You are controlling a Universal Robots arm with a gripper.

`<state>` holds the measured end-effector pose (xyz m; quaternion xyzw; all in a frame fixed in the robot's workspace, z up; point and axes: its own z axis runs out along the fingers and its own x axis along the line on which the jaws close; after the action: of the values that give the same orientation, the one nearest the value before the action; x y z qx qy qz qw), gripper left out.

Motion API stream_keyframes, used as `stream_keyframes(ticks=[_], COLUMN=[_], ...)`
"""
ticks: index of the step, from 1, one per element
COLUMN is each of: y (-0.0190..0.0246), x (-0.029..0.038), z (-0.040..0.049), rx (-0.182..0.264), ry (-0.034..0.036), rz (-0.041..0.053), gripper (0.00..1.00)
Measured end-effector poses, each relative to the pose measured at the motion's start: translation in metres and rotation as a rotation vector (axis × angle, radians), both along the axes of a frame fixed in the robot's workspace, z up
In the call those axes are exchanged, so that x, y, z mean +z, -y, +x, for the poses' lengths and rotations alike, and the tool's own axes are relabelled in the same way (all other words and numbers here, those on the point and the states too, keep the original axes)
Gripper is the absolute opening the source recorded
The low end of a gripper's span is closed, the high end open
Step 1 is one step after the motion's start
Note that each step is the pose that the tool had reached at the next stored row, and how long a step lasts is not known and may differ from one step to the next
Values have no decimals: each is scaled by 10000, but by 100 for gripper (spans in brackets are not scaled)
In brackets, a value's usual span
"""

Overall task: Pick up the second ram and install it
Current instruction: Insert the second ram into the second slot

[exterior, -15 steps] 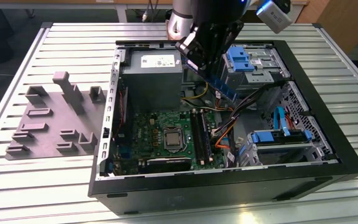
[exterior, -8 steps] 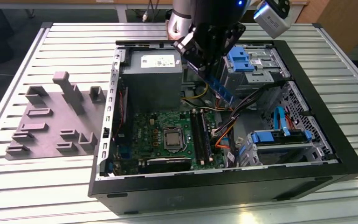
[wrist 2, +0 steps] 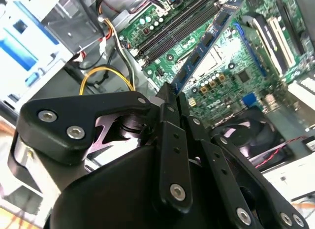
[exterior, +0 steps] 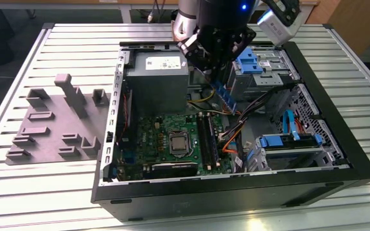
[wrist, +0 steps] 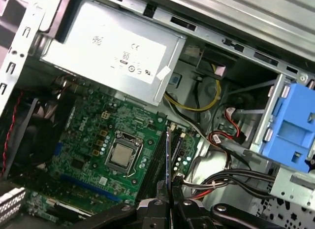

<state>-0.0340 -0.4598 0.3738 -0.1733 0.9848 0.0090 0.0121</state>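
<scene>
My gripper (exterior: 216,76) hangs over the open computer case (exterior: 339,159) and is shut on the second ram (exterior: 224,97), a narrow blue stick with black chips that points down toward the motherboard (exterior: 152,139). In the second wrist view the ram (wrist 2: 204,42) runs out from the black fingers (wrist 2: 170,120) toward the long memory slots (wrist 2: 172,29). The first wrist view shows the ram (wrist: 168,160) edge-on, rising from the gripper (wrist: 170,202) above the slots (wrist: 158,157) beside the processor socket (wrist: 120,156). The stick stays in the air, clear of the slots.
A grey power supply (exterior: 156,79) stands inside the case on the exterior view's left of the gripper. Blue drive brackets (exterior: 291,139) and bundled cables (exterior: 233,139) lie on the exterior view's right of the slots. A grey holder block (exterior: 56,120) rests on the slatted table (exterior: 44,192).
</scene>
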Motion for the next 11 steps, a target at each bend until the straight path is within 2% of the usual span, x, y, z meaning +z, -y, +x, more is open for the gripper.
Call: stream_keyframes(ticks=[11], y=[0], x=[-47], z=[0], rx=[-2002], ry=[0], rz=[-1], gripper=[14])
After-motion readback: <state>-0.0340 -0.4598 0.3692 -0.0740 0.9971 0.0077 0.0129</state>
